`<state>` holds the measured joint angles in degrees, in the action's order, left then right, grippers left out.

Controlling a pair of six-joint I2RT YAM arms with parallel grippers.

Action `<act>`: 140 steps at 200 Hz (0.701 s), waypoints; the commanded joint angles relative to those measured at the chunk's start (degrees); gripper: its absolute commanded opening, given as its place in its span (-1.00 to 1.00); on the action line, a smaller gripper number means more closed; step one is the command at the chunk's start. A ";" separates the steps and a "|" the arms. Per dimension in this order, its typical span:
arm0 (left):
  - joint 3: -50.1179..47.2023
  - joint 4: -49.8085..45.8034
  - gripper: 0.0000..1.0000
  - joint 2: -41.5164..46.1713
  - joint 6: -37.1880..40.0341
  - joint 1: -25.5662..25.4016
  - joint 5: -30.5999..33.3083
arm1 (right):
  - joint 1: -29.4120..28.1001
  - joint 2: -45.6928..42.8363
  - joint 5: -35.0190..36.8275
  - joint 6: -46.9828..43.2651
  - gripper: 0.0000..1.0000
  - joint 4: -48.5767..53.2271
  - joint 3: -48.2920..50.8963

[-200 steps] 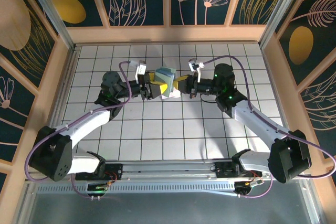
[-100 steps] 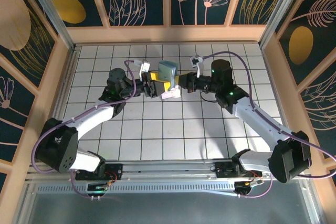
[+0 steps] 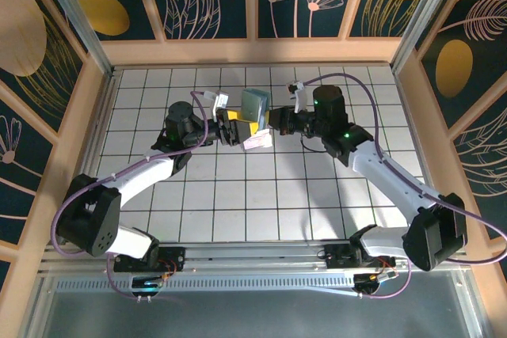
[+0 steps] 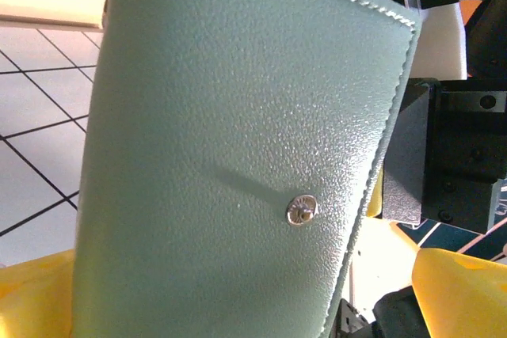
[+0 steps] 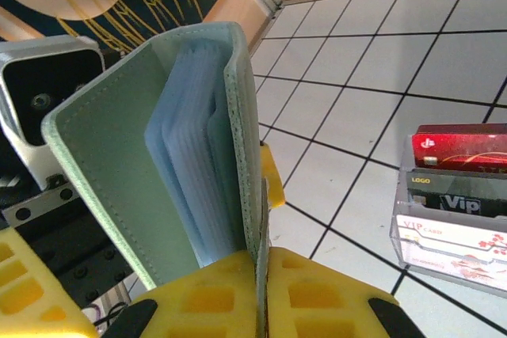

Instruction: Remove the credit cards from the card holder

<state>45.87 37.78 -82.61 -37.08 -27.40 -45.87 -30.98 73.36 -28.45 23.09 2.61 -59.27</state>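
Fingers first: the right gripper (image 5: 261,286) has its yellow fingers (image 5: 321,300) squeezed together on the bottom edge of the card holder (image 5: 119,187). The holder stands upright above them, its covers parted, so we can see the pale blue sleeves (image 5: 186,156) inside. The left gripper (image 3: 240,127) faces it from the other side with its fingers (image 4: 467,290) spread wide. The holder's green back cover, with its metal snap (image 4: 301,210), sits between them, close to that wrist camera. We see a gap at one finger. At the other the view is too tight, so we honestly can't tell if it touches. The credit cards (image 5: 459,148) are out on the white tiled table (image 3: 238,195), off to the side of the right fingers and well clear of the holder. The red one is at the back, a dark one is in the middle and a white-pink one is in front, stepped in what looks like a clear stand (image 5: 402,231). From above, they lie just below the gap between the two grippers.
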 commanded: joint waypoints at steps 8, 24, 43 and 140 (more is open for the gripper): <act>2.03 -0.28 0.93 -1.48 0.34 -0.17 0.95 | -1.62 1.03 4.10 1.08 -1.00 3.13 -3.34; 1.98 0.74 0.86 -2.28 -0.67 -0.14 0.59 | -1.80 1.56 4.88 1.32 -1.00 3.97 -3.90; 1.86 1.07 0.84 -2.86 -1.15 -0.13 0.46 | -1.80 1.87 5.70 1.51 -1.00 4.80 -4.45; 2.56 0.89 0.98 -5.20 -1.36 -0.19 1.06 | -1.95 1.34 7.01 2.93 -1.00 5.53 -5.31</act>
<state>46.54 37.32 -86.54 -38.22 -27.40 -44.64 -32.42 75.09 -22.68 24.80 8.03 -61.19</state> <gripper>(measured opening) 0.988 0.091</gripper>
